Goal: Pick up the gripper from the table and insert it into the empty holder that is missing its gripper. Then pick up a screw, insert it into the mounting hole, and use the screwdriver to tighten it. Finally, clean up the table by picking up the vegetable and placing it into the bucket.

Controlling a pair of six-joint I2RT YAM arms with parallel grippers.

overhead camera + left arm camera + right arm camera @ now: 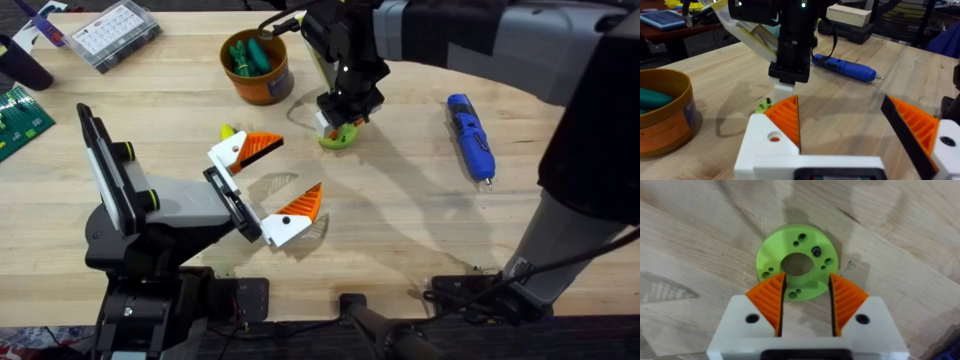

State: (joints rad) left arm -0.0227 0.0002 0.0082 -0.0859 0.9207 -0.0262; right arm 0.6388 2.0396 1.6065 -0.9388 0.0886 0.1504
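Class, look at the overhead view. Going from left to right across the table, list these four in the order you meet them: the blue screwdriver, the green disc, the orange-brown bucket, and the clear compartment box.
clear compartment box → bucket → green disc → screwdriver

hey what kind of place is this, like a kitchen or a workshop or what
Most likely a robotics lab or workshop bench. A wooden table carries a blue screwdriver, a clear parts box and a green circuit board, and a black equipment case sits behind the table.
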